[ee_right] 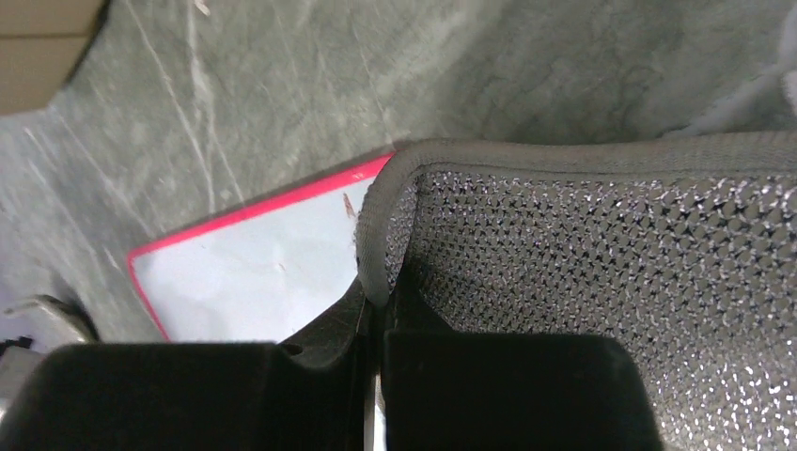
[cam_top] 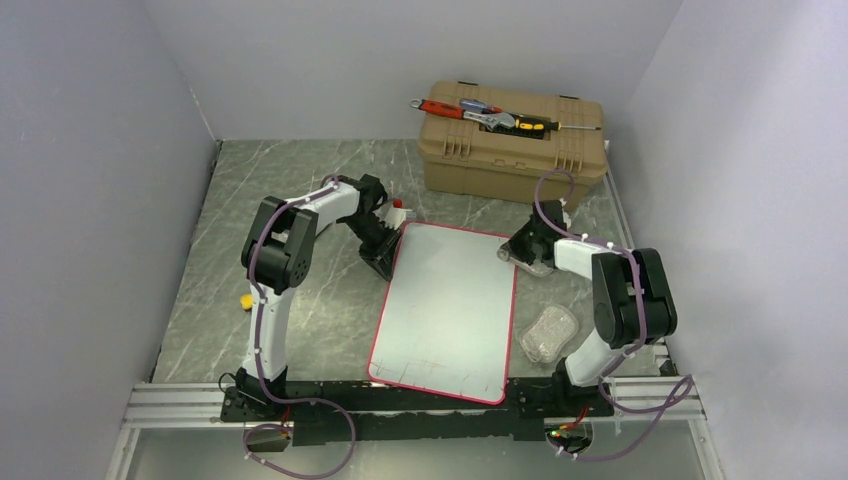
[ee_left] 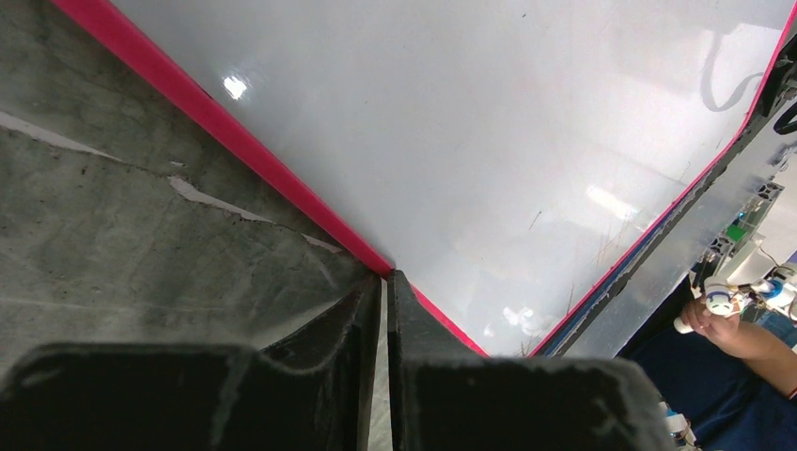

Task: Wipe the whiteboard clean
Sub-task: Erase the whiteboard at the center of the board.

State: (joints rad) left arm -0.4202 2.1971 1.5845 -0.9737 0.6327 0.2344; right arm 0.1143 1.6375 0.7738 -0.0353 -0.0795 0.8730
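Looking down, top external view: the whiteboard (cam_top: 445, 310) lies flat on the grey marbled desk (cam_top: 300, 190) between the two arms, with its near short edge just beside the mounting rail. The left end effector (cam_top: 383, 262) sits at the far part of the board's left rim. The right end effector (cam_top: 522, 250) sits at the far right corner, carrying a grey mesh pad (cam_top: 538, 266). A tan toolbox (cam_top: 512, 160) stands behind the board and apart from it, with hand tools (cam_top: 490, 115) on its lid.

Left wrist view: the left end effector (ee_left: 387, 291) has its jaws closed to a thin slit, with nothing seen between them. The tips meet the red rim of the whiteboard (ee_left: 489, 122). Whether the rim is pinched cannot be told. Thin pen strokes show near the opposite rim.

Right wrist view: the right end effector (ee_right: 376, 305) is closed tight on the hemmed edge of the grey mesh pad (ee_right: 601, 282). The pad overhangs a rounded corner of the whiteboard (ee_right: 254, 268), which bears a small reddish mark.
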